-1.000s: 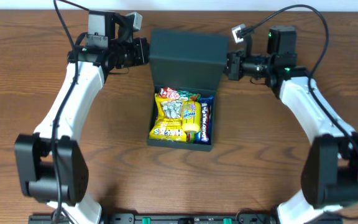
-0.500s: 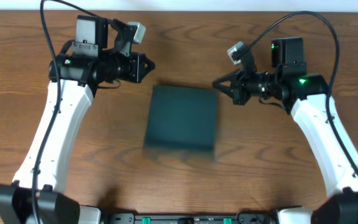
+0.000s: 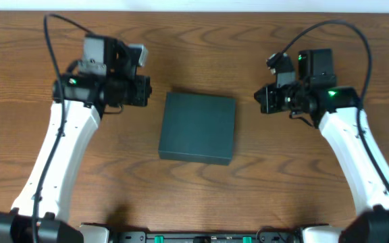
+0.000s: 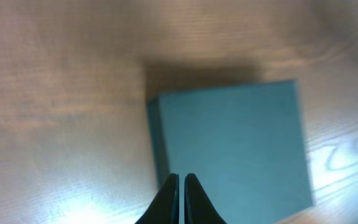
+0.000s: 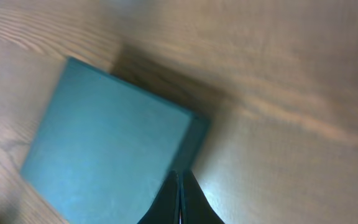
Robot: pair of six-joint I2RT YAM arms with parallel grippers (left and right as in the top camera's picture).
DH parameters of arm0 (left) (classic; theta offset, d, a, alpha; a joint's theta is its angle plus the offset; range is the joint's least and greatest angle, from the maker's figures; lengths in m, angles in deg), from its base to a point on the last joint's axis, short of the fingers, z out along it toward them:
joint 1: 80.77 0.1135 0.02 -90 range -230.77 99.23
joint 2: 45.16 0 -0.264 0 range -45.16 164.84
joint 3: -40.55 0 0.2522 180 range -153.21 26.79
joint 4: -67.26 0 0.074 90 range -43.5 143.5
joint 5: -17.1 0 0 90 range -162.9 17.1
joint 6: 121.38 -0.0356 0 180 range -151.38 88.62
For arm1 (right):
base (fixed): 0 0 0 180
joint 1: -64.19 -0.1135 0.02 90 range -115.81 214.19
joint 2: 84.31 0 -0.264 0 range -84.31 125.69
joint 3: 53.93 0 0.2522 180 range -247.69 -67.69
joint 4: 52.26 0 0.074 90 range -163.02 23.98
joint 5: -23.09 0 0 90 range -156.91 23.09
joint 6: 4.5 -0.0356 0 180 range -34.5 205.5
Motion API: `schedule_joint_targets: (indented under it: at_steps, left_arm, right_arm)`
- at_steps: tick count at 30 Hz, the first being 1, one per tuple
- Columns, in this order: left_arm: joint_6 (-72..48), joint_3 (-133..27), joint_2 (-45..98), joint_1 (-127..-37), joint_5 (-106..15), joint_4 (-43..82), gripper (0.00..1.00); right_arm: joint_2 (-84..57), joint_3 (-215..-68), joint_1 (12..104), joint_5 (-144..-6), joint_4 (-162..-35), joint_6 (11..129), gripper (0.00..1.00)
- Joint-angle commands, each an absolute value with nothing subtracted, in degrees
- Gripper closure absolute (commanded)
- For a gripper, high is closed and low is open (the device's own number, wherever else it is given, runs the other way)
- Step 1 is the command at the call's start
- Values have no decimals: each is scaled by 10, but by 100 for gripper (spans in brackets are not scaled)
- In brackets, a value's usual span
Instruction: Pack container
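Note:
The container (image 3: 198, 127) is a dark teal box lying shut on the wooden table, its flap lid down flat, nothing of its contents showing. It fills the middle of the left wrist view (image 4: 235, 146) and the left part of the right wrist view (image 5: 104, 149). My left gripper (image 3: 147, 90) is shut and empty, held above the table left of the box's far left corner; its fingers (image 4: 180, 186) are pressed together. My right gripper (image 3: 258, 99) is shut and empty, right of the box's far right corner; its fingers (image 5: 179, 186) are pressed together.
The wooden table (image 3: 194, 47) shows all around the box. Both arms reach in from the front corners, white links along the left side (image 3: 59, 162) and right side (image 3: 356, 162). Black cables loop above each wrist.
One second ago the lid stood open over the snack packets, with both grippers at its sides. The lid has come down shut. Both grippers have drawn away from the box.

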State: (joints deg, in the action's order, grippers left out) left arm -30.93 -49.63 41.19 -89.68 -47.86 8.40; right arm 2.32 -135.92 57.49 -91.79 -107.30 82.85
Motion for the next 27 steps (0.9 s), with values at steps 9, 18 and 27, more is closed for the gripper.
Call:
schedule_joint_targets:
  at_steps: [9, 18, 27]
  left_arm:
    - [-146, -225, 413, -900, -489, 259, 94]
    - [-125, -160, 413, -906, -431, 326, 94]
    - [-125, -161, 413, -928, -418, 329, 94]
  right_arm:
    - [155, -1287, 548, -945, -992, 758, 99]
    - [206, -1287, 509, -982, -917, 748, 99]
    - [206, -1287, 502, -982, -880, 733, 99]
